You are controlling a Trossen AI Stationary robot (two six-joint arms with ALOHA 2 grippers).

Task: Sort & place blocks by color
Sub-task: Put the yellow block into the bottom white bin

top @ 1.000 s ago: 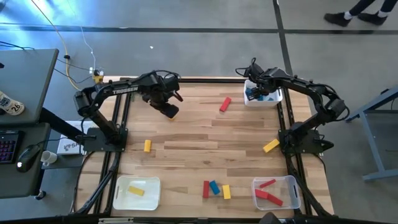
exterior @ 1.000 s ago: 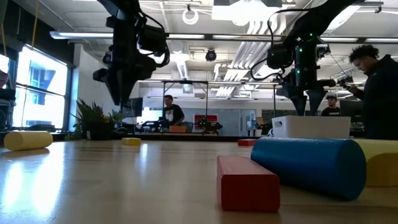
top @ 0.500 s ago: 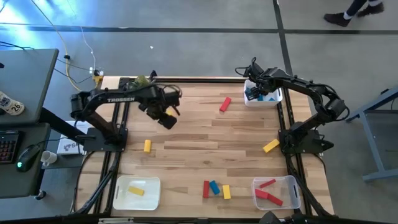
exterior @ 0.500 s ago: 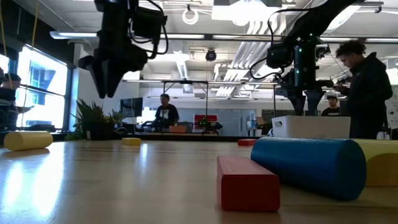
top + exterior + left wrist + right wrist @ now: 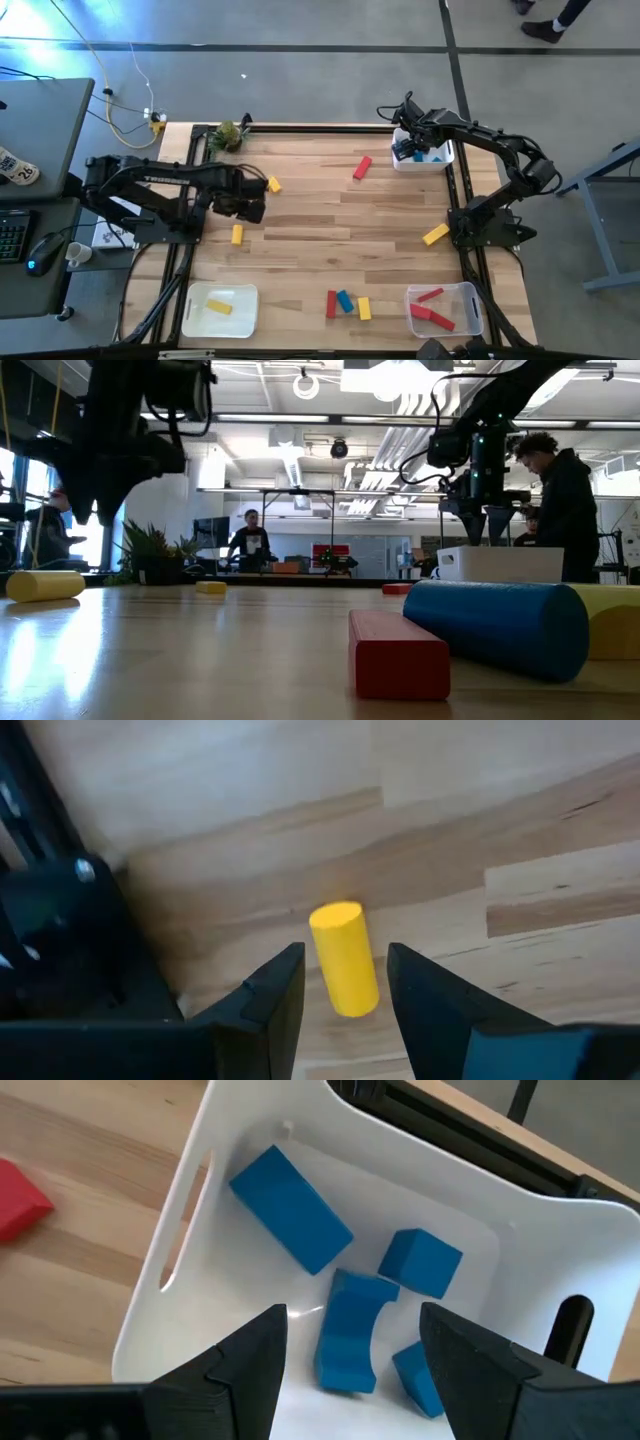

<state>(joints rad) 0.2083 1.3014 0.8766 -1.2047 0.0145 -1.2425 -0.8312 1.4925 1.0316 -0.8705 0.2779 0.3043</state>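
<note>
A yellow cylinder block point(image 5: 344, 958) lies on its side on the wood near the table's left edge point(image 5: 237, 234). My left gripper point(image 5: 345, 956) hangs open above it, one finger on either side, touching nothing point(image 5: 255, 207). My right gripper point(image 5: 355, 1348) hovers open over the white bin point(image 5: 170, 1240) at the far right corner point(image 5: 420, 150). Several blue blocks point(image 5: 292, 1208) lie inside that bin. Loose on the table are a small yellow block point(image 5: 273, 185), a red one point(image 5: 362, 167) and another yellow one point(image 5: 435, 234).
By the near edge a red point(image 5: 331, 304), a blue point(image 5: 345, 301) and a yellow block point(image 5: 364, 308) lie close together. A near-left bin point(image 5: 196, 296) holds a yellow block; a near-right bin point(image 5: 470, 292) holds red ones. A green clump point(image 5: 227, 135) sits at the far-left corner.
My left arm has swung from the far middle of the table toward the left and near edges, stopping over the yellow cylinder. That uncovered the green clump and the small yellow block. A person walks in the room behind.
</note>
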